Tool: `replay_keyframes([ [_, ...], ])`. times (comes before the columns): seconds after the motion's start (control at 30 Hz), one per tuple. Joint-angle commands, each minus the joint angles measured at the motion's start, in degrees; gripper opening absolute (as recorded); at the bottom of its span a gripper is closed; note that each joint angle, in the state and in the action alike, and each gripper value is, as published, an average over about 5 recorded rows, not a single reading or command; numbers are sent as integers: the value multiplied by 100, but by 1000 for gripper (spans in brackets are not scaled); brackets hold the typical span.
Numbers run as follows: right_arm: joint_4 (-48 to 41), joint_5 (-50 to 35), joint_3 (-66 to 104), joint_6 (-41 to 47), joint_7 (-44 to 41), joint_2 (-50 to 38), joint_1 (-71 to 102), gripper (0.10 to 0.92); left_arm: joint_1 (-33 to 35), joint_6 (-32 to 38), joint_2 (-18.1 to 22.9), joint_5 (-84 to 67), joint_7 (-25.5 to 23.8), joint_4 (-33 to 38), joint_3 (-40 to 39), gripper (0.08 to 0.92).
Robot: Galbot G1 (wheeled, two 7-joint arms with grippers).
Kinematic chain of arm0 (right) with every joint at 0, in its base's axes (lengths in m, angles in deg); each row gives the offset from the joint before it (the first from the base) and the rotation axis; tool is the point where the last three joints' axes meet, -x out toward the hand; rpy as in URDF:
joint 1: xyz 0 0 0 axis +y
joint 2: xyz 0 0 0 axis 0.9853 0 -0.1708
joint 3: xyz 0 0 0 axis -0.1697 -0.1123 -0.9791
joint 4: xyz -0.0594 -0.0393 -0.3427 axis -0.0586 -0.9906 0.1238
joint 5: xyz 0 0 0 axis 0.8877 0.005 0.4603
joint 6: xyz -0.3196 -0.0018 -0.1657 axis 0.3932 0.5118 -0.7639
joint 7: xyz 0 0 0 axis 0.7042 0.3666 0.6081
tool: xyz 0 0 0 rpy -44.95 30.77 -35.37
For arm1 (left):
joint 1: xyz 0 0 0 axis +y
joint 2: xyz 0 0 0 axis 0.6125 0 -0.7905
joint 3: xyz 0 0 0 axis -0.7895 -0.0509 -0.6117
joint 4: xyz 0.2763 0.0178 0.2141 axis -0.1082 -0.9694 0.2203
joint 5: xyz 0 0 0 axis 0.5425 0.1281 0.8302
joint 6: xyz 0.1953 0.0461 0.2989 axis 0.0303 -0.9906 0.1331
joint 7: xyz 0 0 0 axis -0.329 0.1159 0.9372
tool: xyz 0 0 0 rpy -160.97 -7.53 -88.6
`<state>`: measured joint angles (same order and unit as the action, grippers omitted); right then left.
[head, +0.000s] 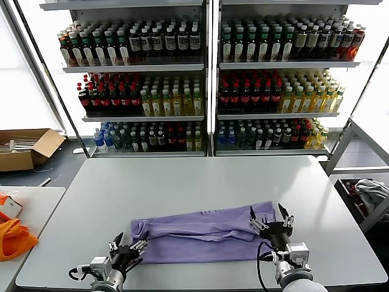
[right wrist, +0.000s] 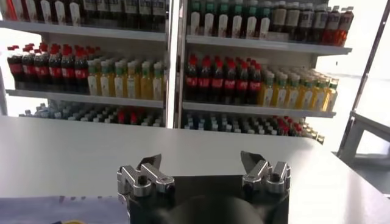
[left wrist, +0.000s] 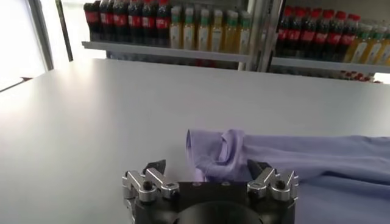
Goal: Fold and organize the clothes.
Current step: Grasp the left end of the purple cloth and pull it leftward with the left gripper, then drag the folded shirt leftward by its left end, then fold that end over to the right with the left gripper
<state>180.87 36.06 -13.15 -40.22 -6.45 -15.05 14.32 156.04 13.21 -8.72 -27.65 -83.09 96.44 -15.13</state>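
T-shirt: thin soft cloth, lavender, matt, creased and rumpled along its folds. Table: smooth pale grey top, faint sheen, possibly laminate. Left gripper and right gripper: bright bare-metal finger links, dark matt tips and housing, likely plastic. Bottles: glossy, clear. Box: brown matt cardboard. Orange bag: soft bright fabric.

Setting: shop-like test space, a retail mock-up. Two tall white shelving units against a bright backdrop, each with rows of bottled drinks: dark cola-type, red-capped, yellow and orange juices, blue-labelled water lowest. Pale grey worktop in front. Open cardboard box on the floor at left; metal frame rack at right.
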Motion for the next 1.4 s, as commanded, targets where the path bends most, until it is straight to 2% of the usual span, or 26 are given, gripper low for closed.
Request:
replay_keyframes([
  [0.03, 14, -1, -39, -1, 4, -9, -12, 823, 28, -4, 26, -105, -11, -86, -18, 698],
  [0.63, -97, -131, -10, 29, 18, -54, -275, 823, -30, 107, 9, 27, -165, -98, 67, 179],
  [0.73, -111, -167, -11, 45, 25, -71, -350, 823, -59, 150, -47, 40, -157, -20, 228, 112],
  [0.87, -138, -240, -12, 66, 32, -109, -464, 823, -125, 149, -277, -8, -161, 238, 709, 92],
  [1.0, -210, -278, -58, 63, 31, -117, -564, 823, -173, 122, -687, -183, -207, 348, 1520, 92],
  [1.27, -320, -273, -235, 43, 28, -79, -717, 823, -250, 189, -1857, -229, -381, -213, 2931, 92],
  [1.33, -320, -275, -248, 43, 26, -68, -737, 823, -259, 171, -2056, -231, -421, -275, 3082, 92],
  [1.4, -317, -273, -253, 44, 26, -48, -741, 823, -219, 143, -2088, -210, -468, -158, 3066, 92],
])
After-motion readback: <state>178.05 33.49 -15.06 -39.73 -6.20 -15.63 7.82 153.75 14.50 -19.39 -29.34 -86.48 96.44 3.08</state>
